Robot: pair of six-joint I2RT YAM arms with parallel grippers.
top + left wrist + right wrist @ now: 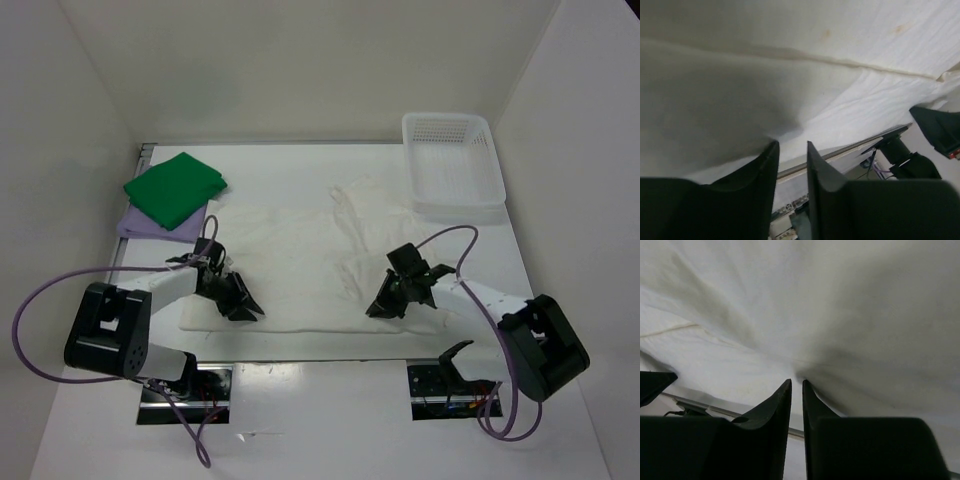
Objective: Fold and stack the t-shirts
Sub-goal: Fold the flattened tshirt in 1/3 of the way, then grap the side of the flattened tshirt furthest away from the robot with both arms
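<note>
My right pincer is just over the near edge of the creamy white soft cloth t-shirt, spread long left-to-right on the white bench, my left pincer is narrow and I cannot tell if it holds, and only the top view shows the bright green cloth shirt folded far left.

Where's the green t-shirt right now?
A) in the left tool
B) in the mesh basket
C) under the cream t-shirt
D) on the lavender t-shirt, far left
D: the folded green t-shirt lies on the lavender t-shirt at the far left, apart from the cream t-shirt spread in the middle.
</note>
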